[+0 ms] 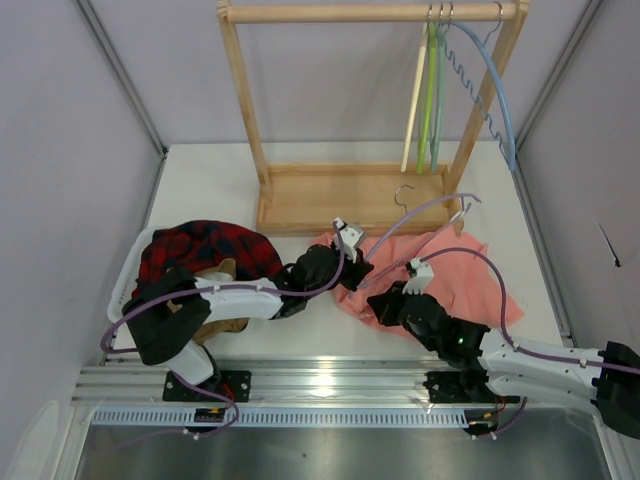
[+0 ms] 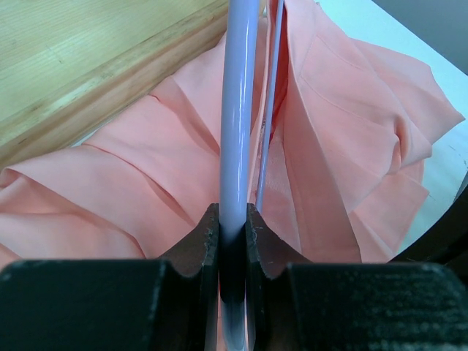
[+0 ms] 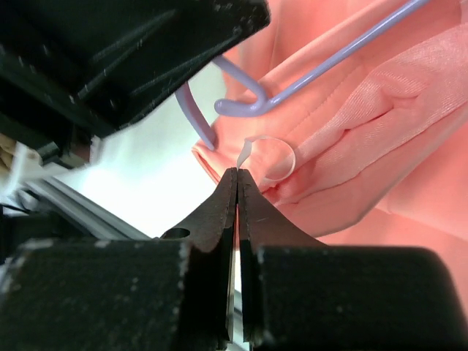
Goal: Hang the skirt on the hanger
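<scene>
We saw the left fingers (image 2: 216, 223) pinching the hanger (image 2: 238, 110), its lilac bar running straight up the frame from between them in the left wrist view. Under that bar the skirt (image 2: 146, 168) lay in pleats across the middle and right of the frame, with the wooden rack base (image 2: 88, 58) in the upper left.

In the right wrist view the right fingers (image 3: 230, 186) were pressed together. Their tips sat at the skirt's folded edge, just below a small clear loop (image 3: 272, 157) on the fabric. We could not tell whether the end of that loop was caught between them. The hanger's curled end showed just above the tips, and the dark body of the other arm filled the upper left.

From above, we found the skirt crumpled on the white counter (image 1: 200, 180) right of centre, just in front of the rack base. The hanger arched over its upper edge, silver hook toward the rack. A red-and-black plaid garment (image 1: 205, 245) and a tan one (image 1: 222, 270) lay at centre left. Cream, green and light blue hangers (image 1: 432, 95) hung from the rail at top right.
</scene>
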Motion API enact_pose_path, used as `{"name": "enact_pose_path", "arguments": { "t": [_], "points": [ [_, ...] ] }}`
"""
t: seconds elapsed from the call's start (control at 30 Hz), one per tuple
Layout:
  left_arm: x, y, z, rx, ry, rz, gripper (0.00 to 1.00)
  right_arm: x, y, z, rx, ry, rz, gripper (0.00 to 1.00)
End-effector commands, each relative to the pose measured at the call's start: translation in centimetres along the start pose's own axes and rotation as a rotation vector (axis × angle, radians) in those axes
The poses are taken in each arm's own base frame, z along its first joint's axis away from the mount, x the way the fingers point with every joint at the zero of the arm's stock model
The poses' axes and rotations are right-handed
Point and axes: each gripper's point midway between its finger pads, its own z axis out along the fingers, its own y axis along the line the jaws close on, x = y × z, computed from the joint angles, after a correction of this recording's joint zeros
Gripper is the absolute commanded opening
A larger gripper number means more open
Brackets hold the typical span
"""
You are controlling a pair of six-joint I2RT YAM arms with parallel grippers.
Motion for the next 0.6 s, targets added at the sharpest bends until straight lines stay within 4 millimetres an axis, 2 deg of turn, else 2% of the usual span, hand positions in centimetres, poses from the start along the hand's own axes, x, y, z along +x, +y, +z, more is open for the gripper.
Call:
{"name": "enact_pose_path", "arguments": {
  "t": [0.0,0.33,0.57],
  "points": [
    [-5.4,-1.3,-0.5,0.030,-0.131,-0.033,0.00,-0.5,0.5,0.0,-0.038,-0.035,-0.130,0.00],
    [-6.2,-2.2,-1.3,0.071,-0.127,-0.052,0.00,-2.1,3.4,-0.4,-0.165,-0.083,-0.278,0.00],
    [-6.3,-2.5,-0.8,0.078,-0.115,-0.071,0.00,-1.4,4.9,-0.5,-0.251,-0.048,-0.359,0.00]
  ]
}}
